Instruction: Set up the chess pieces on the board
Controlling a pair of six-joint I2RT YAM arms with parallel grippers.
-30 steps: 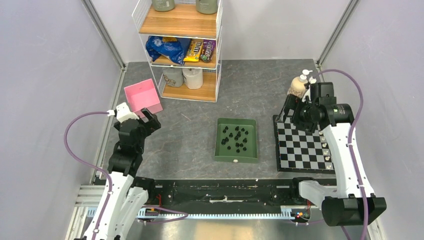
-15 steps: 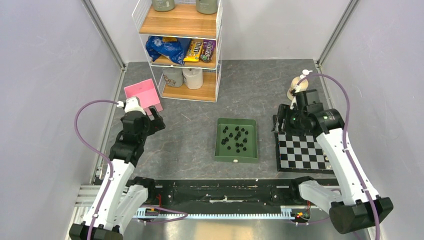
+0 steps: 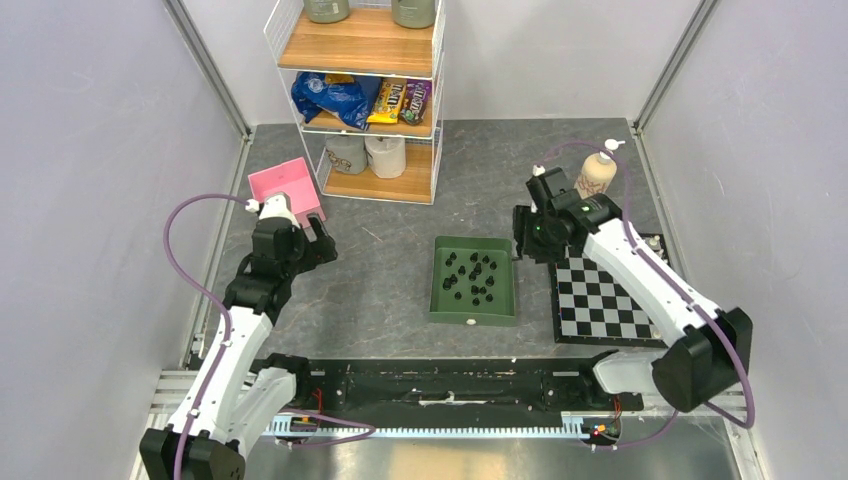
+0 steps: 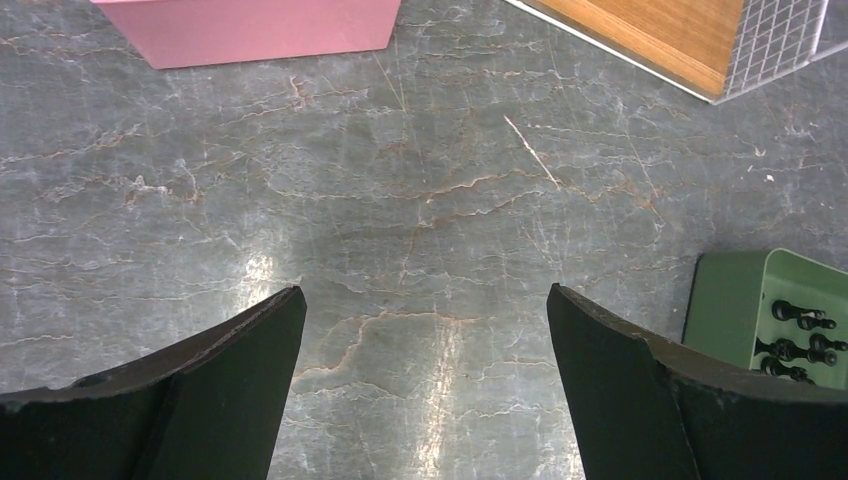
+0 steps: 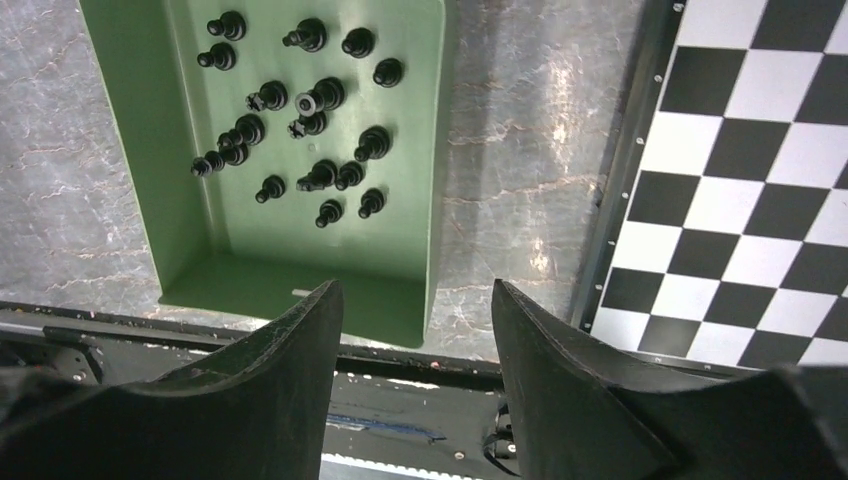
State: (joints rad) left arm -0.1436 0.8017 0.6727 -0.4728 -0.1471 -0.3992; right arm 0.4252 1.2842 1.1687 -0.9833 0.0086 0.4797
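As my right gripper [image 5: 416, 290] hangs high over the gap between tray and board: fingers spread wide, nothing held.
Left gripper [image 4: 425, 292]: wider apart and empty, over the bench top [image 4: 420, 180] toward the left edge, just near of the pink box [image 3: 285, 185].
Chess pieces [image 5: 322, 95]: a black cluster in the green tray [image 3: 436, 300], mid-bench toward the near edge. They stand upright, and some touch.
Board [image 3: 600, 295]: flat by the right edge, just beside the tray. White pieces stand along its right edge; the other squares I can see are bare.
Step in hand: I judge it to be fetching one black piece with my right gripper.
Doing it well: choose a piece on the cluster's fringe with room on both sides. Narrow my fingers beforehand so neighbours are not knocked, then come down straight and grip low on the stem. Lift clear of the tray wall before crossing to the board.
Writing: the snack packets [image 3: 400, 100] on the shelf [image 3: 360, 45] at the far edge and the pump bottle [image 3: 595, 175] carry print, but it is too small to read.
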